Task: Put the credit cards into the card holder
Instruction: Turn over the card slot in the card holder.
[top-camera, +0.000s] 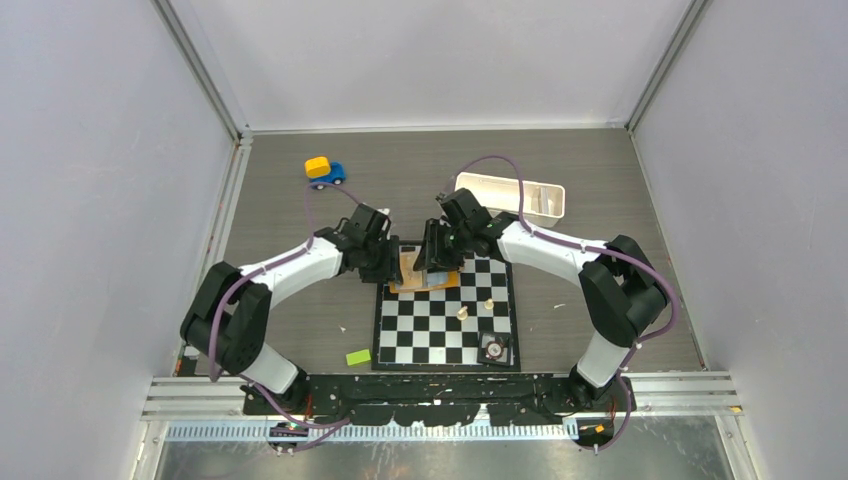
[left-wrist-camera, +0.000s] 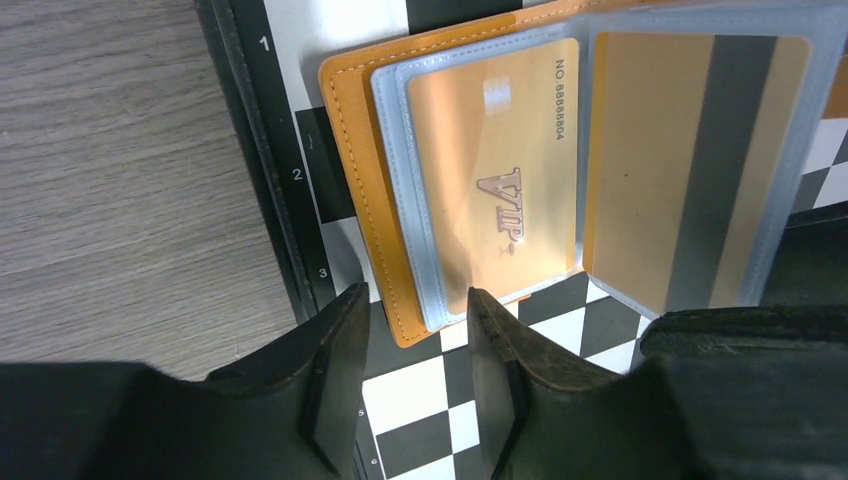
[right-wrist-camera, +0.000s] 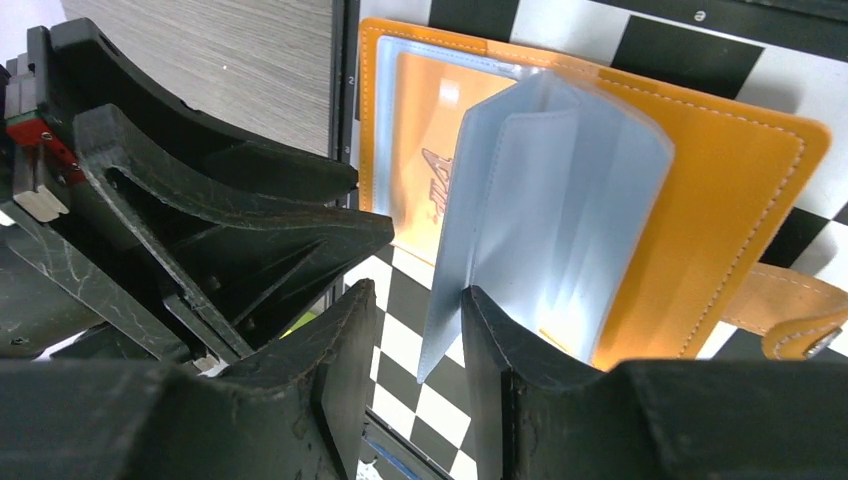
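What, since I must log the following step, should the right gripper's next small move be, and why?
Probably lift the right gripper clear of the plastic sleeves. Its jaws stand apart around their edge, and both the VIP card and the striped card already sit in sleeves of the card holder, so the raised pages could then drop flat.

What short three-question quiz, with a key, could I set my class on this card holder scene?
1. True or false: the card holder lies folded shut.
2. Which word is embossed on the gold card in the clear sleeve? A) VIP B) BANK C) GOLD
3. Fill in: the card holder rests on a corner of the ___.

Key: 1 false, it lies open. 2 A. 3 chessboard.
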